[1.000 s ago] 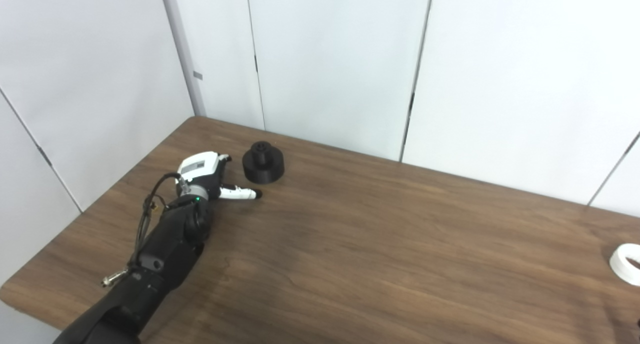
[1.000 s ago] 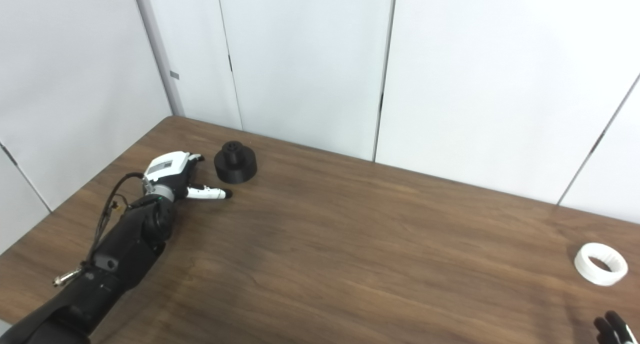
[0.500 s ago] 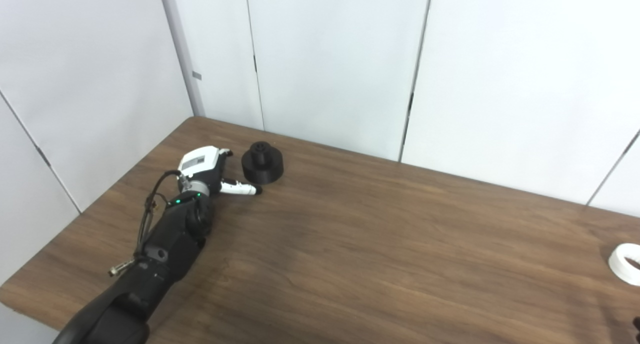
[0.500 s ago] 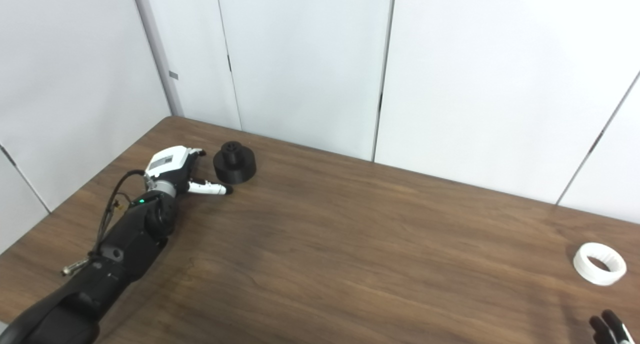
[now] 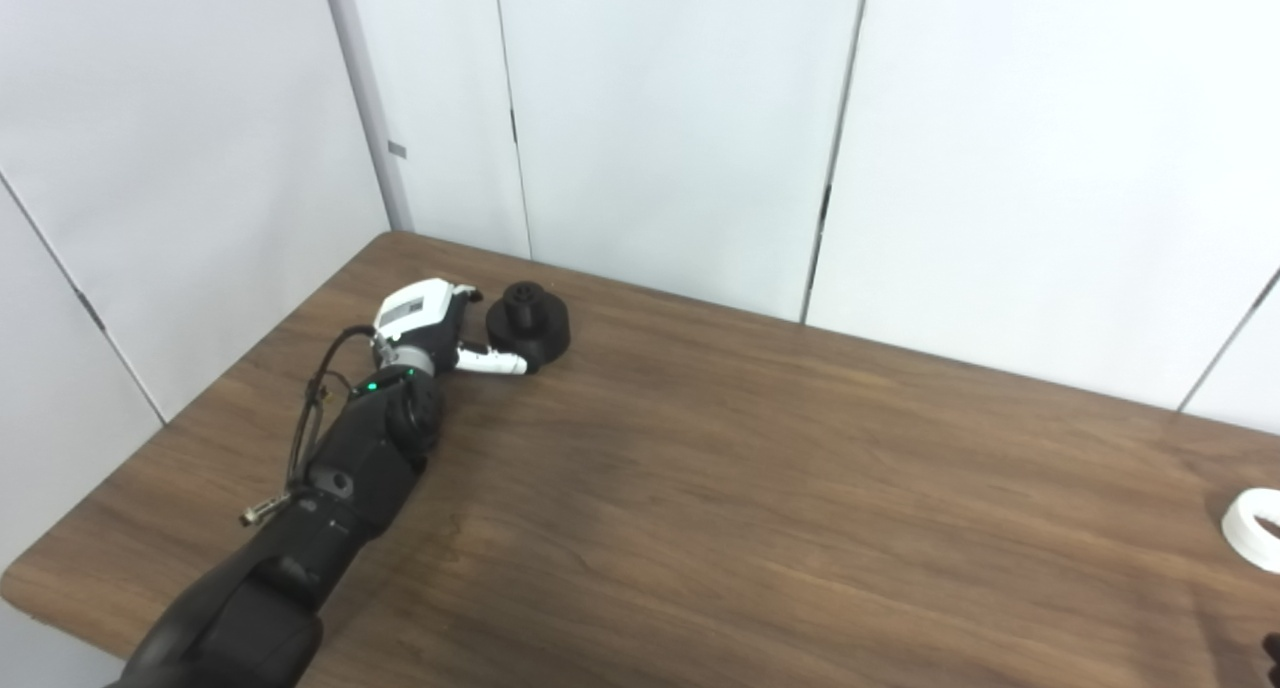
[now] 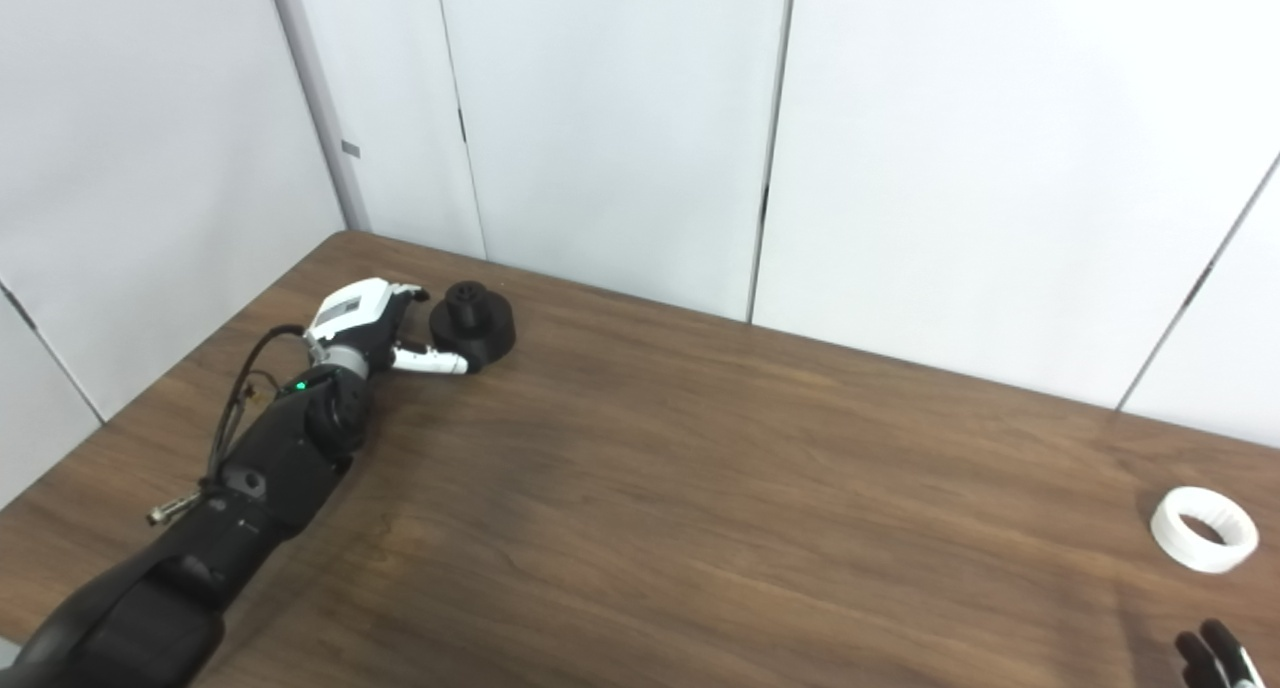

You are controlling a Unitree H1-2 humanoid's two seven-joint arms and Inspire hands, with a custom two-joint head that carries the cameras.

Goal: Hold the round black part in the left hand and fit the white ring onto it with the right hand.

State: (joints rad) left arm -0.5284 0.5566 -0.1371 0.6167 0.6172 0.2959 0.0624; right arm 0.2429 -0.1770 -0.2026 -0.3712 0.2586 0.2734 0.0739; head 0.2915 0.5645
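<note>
The round black part (image 5: 530,324) stands on the brown table at the far left, a small hub on its top. My left hand (image 5: 432,325) is right beside it on its left, fingers apart, the thumb reaching along the part's near side and touching or nearly touching it. It also shows in the right eye view (image 6: 375,325). The white ring (image 6: 1203,529) lies flat near the table's right edge. Only the dark fingertips of my right hand (image 6: 1213,656) show at the bottom right corner, below the ring and apart from it.
The wooden table (image 5: 760,488) is bordered by white wall panels at the back and left. The black part sits close to the table's back left corner. My left arm (image 5: 330,488) lies along the table's left side.
My left hand has moved forward and right until it reaches the black part, the thumb now against its near side. The ring has not moved.
</note>
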